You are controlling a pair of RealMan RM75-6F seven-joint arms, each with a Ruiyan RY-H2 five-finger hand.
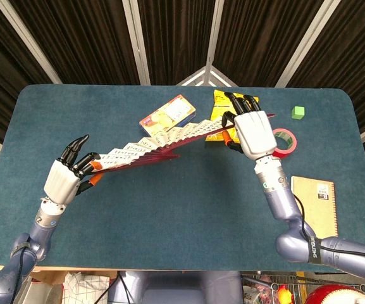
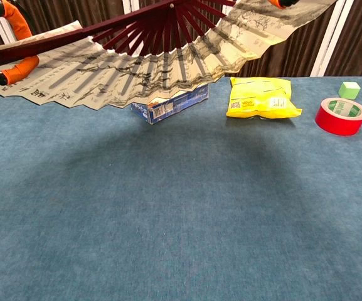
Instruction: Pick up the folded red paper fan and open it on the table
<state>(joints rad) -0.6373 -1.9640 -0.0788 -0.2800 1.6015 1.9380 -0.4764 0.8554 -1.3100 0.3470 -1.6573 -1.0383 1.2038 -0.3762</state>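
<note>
Both hands hold the fan (image 1: 160,140) spread above the counter (image 1: 182,196): left hand (image 1: 66,177) fingers pinching one end rib, right hand (image 1: 253,132) fingers pinching the other.

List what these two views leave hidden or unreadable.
- Chest view: left hand cut off by the left edge, right hand by the top edge; only orange fingertips show.
- Head view: right hand covers its grip on the fan.
- Chest view: fan hides part of the blue box.
- Head view: notebook label too small to read.
</note>
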